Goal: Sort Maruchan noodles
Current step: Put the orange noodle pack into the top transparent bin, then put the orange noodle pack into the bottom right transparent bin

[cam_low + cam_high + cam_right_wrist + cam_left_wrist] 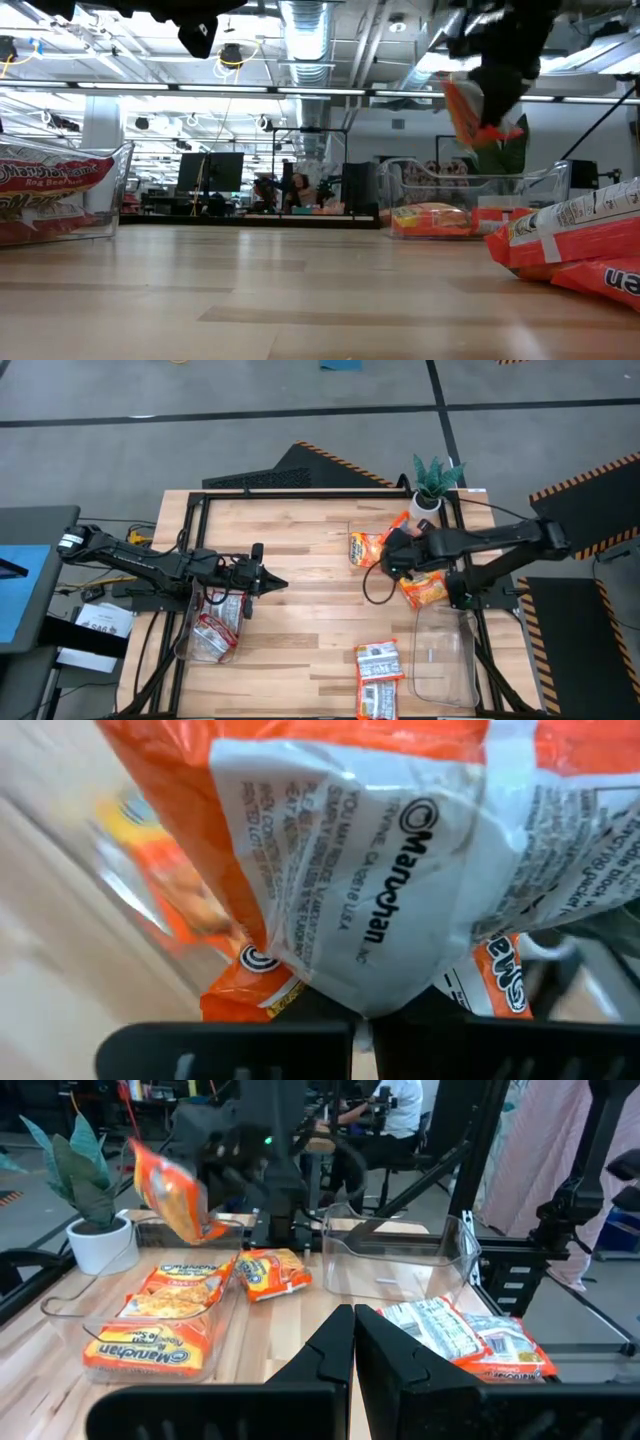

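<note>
We see the wooden bench [300, 560] under both arms. Near the right claw [393, 552] stands a clear bin [360, 530] with orange packets [365, 548] inside, just beside the claw. Another clear bin [445, 655] sits closer to the front, with nothing in the way. A small green plant [433, 482] stands just behind the claw. The right claw pinches an orange noodle packet [470, 110], which hangs below it, up off the bench. One more orange packet [424, 589] lies on the bench near it. White and red packets [378, 675] lie well apart from it. The left claw [268, 582] is closed tight with nothing in it, next to a bin of white packets [212, 630].
</note>
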